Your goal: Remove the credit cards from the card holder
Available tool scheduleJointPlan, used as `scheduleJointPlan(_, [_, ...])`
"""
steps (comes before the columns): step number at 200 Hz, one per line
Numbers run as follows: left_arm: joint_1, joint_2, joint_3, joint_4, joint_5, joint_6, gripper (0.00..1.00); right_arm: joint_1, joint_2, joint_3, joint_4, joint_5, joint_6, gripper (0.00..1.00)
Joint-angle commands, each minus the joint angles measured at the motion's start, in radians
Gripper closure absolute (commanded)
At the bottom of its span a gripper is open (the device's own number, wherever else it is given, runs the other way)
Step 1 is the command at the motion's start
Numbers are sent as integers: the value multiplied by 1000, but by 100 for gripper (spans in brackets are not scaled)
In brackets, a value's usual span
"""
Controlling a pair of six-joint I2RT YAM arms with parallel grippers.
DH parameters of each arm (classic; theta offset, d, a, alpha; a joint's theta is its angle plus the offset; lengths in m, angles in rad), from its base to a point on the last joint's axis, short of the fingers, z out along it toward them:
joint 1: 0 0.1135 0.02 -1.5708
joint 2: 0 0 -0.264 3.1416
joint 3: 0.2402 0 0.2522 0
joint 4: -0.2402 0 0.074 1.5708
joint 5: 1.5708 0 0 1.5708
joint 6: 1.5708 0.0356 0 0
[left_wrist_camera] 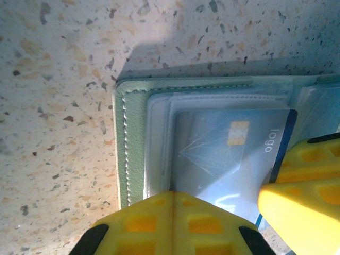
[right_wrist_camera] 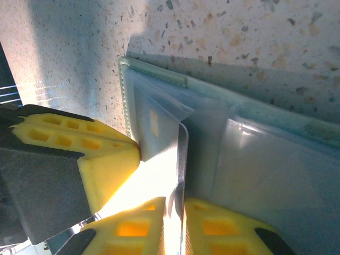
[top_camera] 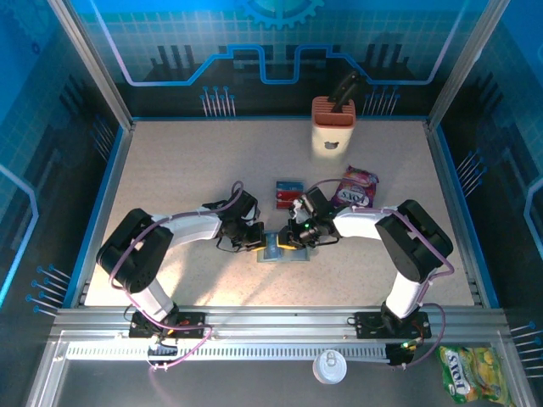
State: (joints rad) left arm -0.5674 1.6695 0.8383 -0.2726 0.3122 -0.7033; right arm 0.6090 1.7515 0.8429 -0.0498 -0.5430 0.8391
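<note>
The grey-green card holder (top_camera: 281, 252) lies open on the table between both grippers. My left gripper (left_wrist_camera: 172, 194) is shut, its tips resting on the holder's clear sleeves beside the stitched green edge (left_wrist_camera: 127, 143). A blue-edged credit card (left_wrist_camera: 223, 154) with a gold chip and the word "logo" sits in a sleeve. My right gripper (right_wrist_camera: 181, 206) is closing on that card's thin edge (right_wrist_camera: 182, 154), just right of the left gripper's yellow finger (right_wrist_camera: 101, 159). A flat item (top_camera: 288, 193), blue at the back and mostly red in front, lies loose on the table behind the holder.
A crinkled purple-red snack packet (top_camera: 358, 185) lies right of the loose flat item. A tall orange-and-cream block (top_camera: 333, 125) stands at the back. A white lid (top_camera: 329, 366) and a yellow-green packet (top_camera: 465, 371) sit beyond the front rail. Frame posts edge the table.
</note>
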Motion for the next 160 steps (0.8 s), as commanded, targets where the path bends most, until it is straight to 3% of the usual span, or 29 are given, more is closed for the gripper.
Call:
scheduleJointPlan(1, [5,49,-8,-63,-24,24,100,-12,-27,-15,16,-24,11,85])
scheduleJointPlan(160, [5,54,0,-69,-22,27,100,-24,-50,-44,34,-15,18,92])
